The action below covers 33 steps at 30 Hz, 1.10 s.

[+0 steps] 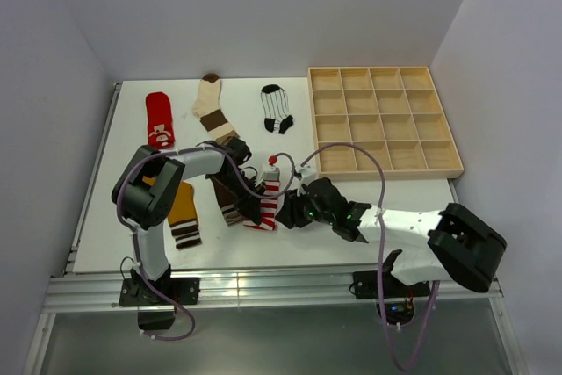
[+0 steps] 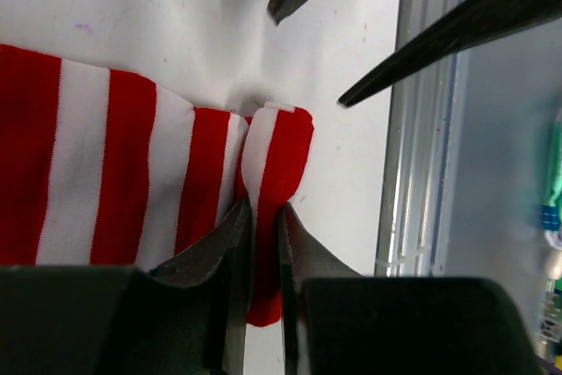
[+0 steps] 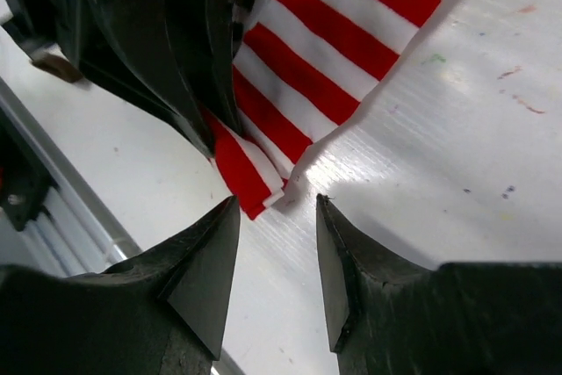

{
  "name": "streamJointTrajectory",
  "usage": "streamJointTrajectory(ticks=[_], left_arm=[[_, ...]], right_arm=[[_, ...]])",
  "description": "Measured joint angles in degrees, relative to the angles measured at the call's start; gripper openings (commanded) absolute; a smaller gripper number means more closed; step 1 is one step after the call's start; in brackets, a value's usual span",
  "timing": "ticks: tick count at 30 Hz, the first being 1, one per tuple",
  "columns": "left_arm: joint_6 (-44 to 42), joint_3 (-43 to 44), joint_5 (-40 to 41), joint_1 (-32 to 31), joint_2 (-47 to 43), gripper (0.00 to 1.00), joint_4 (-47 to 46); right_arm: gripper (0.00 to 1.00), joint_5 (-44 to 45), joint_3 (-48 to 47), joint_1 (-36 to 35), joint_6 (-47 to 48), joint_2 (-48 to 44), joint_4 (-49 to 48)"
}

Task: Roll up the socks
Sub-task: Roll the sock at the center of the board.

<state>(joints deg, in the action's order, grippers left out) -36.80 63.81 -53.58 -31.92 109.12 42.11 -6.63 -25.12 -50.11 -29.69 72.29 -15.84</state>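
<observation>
Rolling is barely started: the left gripper (image 2: 263,210) pinches a folded end of the striped sock (image 2: 105,173) at the table's (image 1: 395,195) near middle, the right gripper (image 3: 277,217) hangs spread and empty just beside it, and the other socks (image 1: 159,118) lie unrolled.

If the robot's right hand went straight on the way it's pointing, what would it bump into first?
Most likely the red-white striped sock: its end lies just ahead of the open right hand, pinched by the left hand right behind it.
</observation>
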Motion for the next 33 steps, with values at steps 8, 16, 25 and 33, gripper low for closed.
streamJointTrajectory(ticks=[8,16,25,33], left_arm=[[-2.4,1.6,-2.1,2.2,2.6,0.0,5.0],[-4.1,2.1,-2.2,2.3,3.1,0.0,6.7],[-4.7,2.1,-2.3,2.4,3.2,0.0,7.0],[-5.6,2.5,-1.6,3.3,3.6,0.0,6.9]], right_arm=[[0.51,3.6,-2.3,-4.7,1.4,9.5,-5.3],[0.53,7.6,-3.3,-8.5,1.6,12.7,-8.7],[0.52,10.7,-6.3,-11.4,2.1,16.5,-9.1],[0.17,11.6,-7.8,-12.4,1.1,19.0,-10.7]])
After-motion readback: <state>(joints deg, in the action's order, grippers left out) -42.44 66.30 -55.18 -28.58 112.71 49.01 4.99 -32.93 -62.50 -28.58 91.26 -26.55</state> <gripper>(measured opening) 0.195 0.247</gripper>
